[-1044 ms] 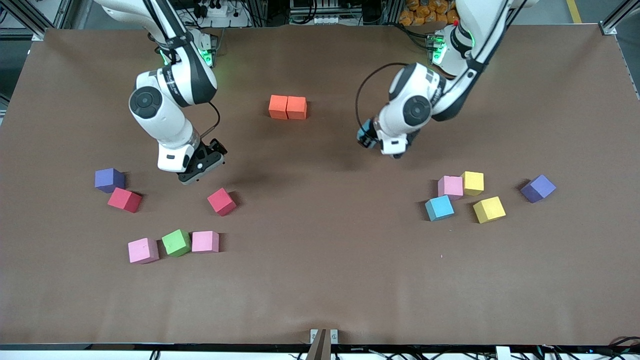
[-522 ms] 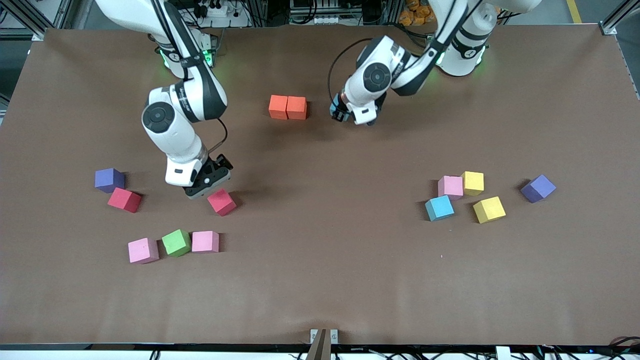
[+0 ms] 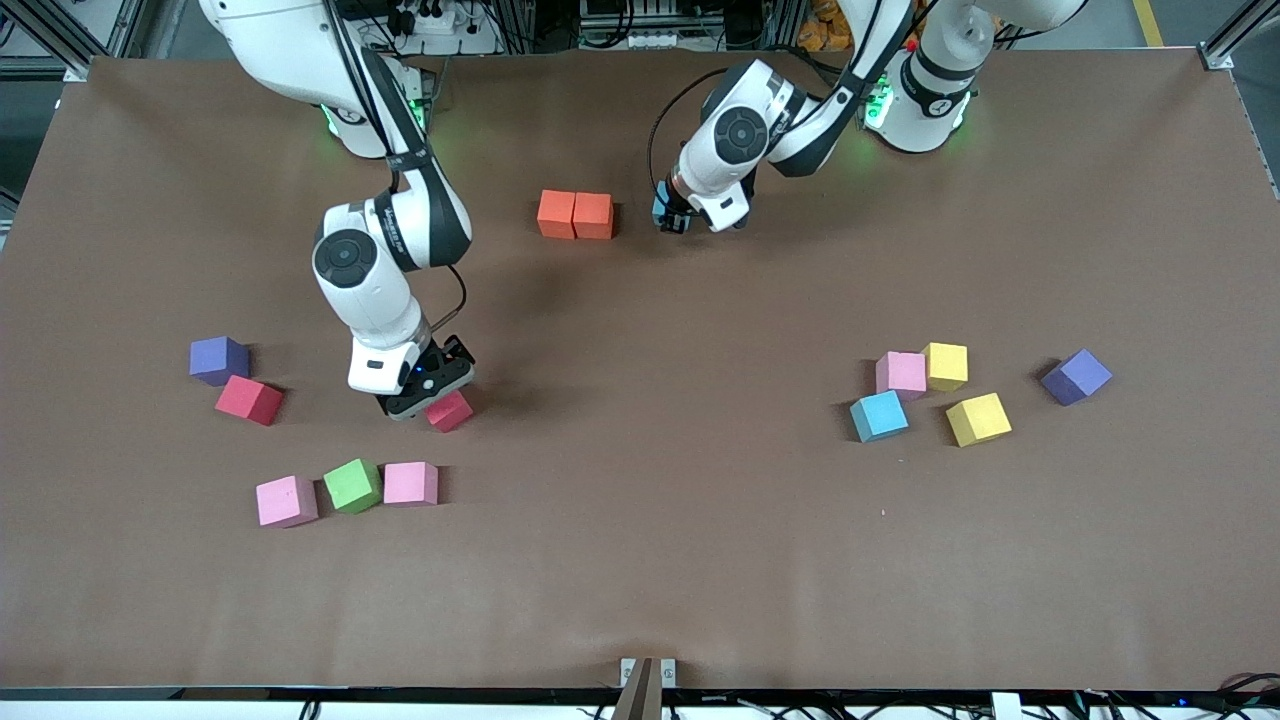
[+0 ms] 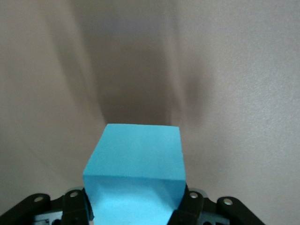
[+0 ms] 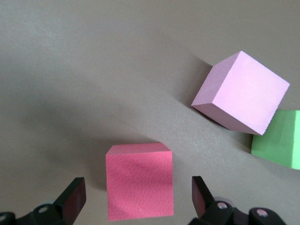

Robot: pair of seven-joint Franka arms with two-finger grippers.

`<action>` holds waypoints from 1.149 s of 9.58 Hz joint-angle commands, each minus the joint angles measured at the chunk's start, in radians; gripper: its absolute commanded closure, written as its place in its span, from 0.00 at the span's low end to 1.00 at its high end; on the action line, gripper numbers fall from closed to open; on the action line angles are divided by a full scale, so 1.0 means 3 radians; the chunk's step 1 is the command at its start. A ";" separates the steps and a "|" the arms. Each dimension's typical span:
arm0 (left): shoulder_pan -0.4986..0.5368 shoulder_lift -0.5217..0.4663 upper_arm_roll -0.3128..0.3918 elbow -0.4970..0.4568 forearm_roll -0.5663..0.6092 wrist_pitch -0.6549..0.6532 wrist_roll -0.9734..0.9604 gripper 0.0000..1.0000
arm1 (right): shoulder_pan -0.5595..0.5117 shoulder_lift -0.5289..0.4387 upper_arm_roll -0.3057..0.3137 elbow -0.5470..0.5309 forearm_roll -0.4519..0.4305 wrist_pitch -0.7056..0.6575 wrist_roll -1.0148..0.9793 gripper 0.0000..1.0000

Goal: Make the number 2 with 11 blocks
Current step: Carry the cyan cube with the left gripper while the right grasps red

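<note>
Two orange blocks (image 3: 575, 214) sit side by side on the brown table near the robots' bases. My left gripper (image 3: 668, 216) is shut on a light blue block (image 4: 136, 164) and hangs just beside the orange pair, toward the left arm's end. My right gripper (image 3: 432, 395) is low over a crimson red block (image 3: 452, 412). In the right wrist view this red block (image 5: 139, 180) lies between the open fingers (image 5: 72, 197), with a gap on each side. A pink block (image 5: 241, 91) and a green block (image 5: 281, 140) lie close by.
Toward the right arm's end lie a purple cube (image 3: 218, 359), a red block (image 3: 248, 399), and a row of pink (image 3: 286, 500), green (image 3: 352, 485), pink (image 3: 410, 483). Toward the left arm's end lie pink (image 3: 901, 373), two yellow (image 3: 945, 365) (image 3: 978, 418), light blue (image 3: 879, 415), purple (image 3: 1076, 376).
My left arm carried the light blue block from mid-table up to the orange pair. My right gripper moved down and over the crimson red block, still open.
</note>
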State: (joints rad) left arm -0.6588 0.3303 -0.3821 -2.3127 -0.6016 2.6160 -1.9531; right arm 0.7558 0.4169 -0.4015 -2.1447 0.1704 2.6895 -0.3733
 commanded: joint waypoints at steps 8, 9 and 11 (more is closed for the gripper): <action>-0.0570 0.0269 0.0200 0.0172 -0.0244 0.0663 -0.0249 1.00 | -0.0055 0.0308 0.0080 0.0118 0.0127 0.0147 -0.0003 0.00; -0.0591 0.0295 0.0205 0.0213 -0.0244 0.0708 -0.0270 1.00 | -0.0055 0.0328 0.0096 0.0123 0.0183 0.0147 -0.0003 0.00; -0.0662 0.0386 0.0251 0.0320 -0.0244 0.0801 -0.0356 1.00 | -0.0055 0.0344 0.0106 0.0144 0.0199 0.0147 -0.0003 0.00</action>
State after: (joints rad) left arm -0.8212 0.4146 -0.3310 -2.2553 -0.6502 2.8331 -2.0403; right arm 0.7546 0.5023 -0.3848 -2.1263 0.2090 2.7315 -0.3732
